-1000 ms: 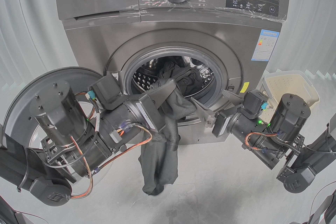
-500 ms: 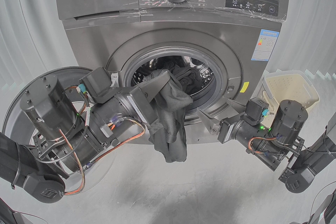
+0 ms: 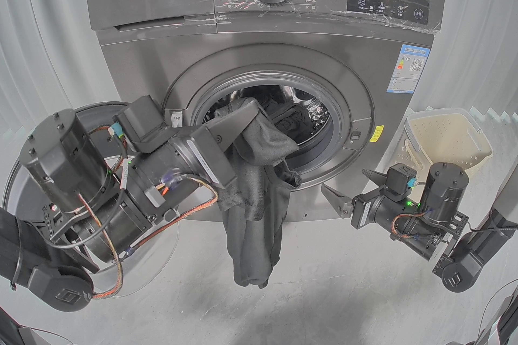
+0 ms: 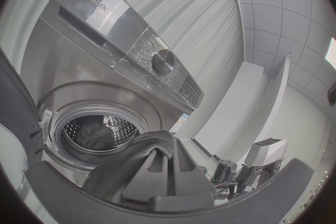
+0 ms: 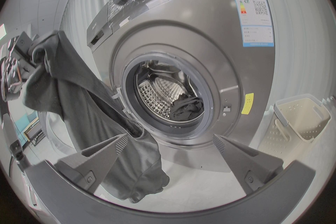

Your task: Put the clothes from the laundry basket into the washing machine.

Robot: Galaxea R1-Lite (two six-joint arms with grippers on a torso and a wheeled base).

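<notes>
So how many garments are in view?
2: one dark garment hangs from the left gripper outside the drum; one dark bundle lies inside it, maybe hiding more.

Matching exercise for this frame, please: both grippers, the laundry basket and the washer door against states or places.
1 left gripper
2 right gripper
3 laundry basket
4 washer door

A open, holding nothing
B swung open, at the robot's left
C shut on the dark garment
D on the floor, right of the washing machine

Pairs: 1-C, 2-A, 3-D, 4-B

A staged test room: pleated white curtains (image 3: 43, 28) surround a film-wrapped grey front-loading washing machine (image 3: 259, 49) on a bare grey floor (image 3: 345, 297).
</notes>
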